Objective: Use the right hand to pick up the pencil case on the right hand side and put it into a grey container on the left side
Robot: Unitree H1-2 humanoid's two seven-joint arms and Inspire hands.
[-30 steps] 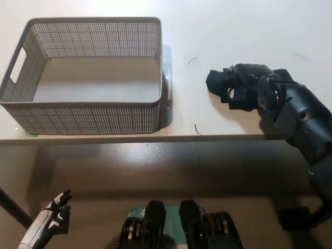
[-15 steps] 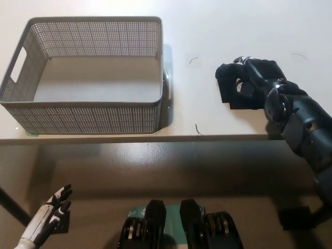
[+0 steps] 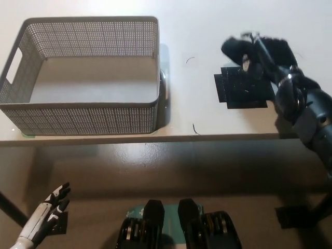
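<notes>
Bright overhead light washes the pale bench (image 3: 104, 10) nearly white. The grey basket (image 3: 83, 111) casts a soft shadow rightward. Below the bench edge it is dim; the black hand (image 3: 259, 52) looks slightly blurred.

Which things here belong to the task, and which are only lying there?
For the task: pencil case, grey container, right hand.

Not part of it: left hand resting low at the left, table.

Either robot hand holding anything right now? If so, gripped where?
Pencil case held. The right hand grips the middle of the pencil case, which is lifted above the table. The left hand hangs open below.
</notes>
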